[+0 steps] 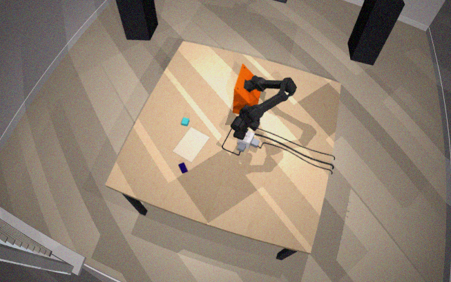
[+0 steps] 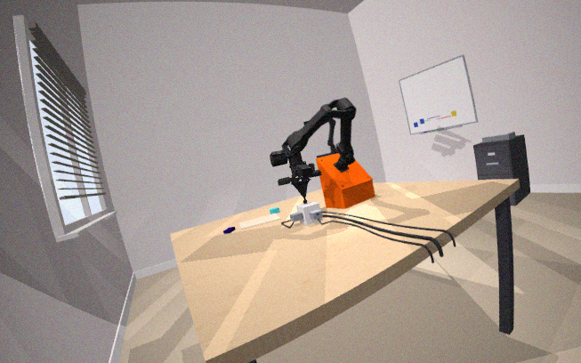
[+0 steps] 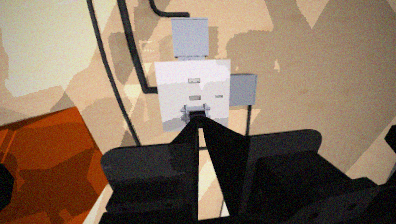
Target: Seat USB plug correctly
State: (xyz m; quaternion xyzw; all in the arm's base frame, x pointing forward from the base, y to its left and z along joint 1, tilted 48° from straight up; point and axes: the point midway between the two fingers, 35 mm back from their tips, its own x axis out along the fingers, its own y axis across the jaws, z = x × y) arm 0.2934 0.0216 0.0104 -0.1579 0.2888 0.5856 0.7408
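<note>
The white power cube (image 1: 246,139) (image 2: 302,209) (image 3: 170,82) stands upright on the table, with slots in its top face. My gripper (image 2: 304,198) (image 3: 199,122) points down over the cube and is shut on the small dark USB plug (image 3: 197,114), at the top-face edge nearest the orange block. Light metal-coloured parts show beside the plug in the wrist view. The fingertips hide most of the plug, so how deep it sits and which way round it is cannot be told. In the top view the arm covers the fingertips.
Grey plugs (image 1: 241,146) (image 3: 190,37) (image 3: 243,90) stick out of the cube's sides. Black cables (image 1: 298,151) (image 2: 387,229) run to the table edge. The orange block (image 1: 240,97) (image 2: 358,193) (image 3: 55,160) stands close by. A white pad (image 1: 190,144), cyan block (image 1: 184,121) and navy block (image 1: 182,167) lie farther off.
</note>
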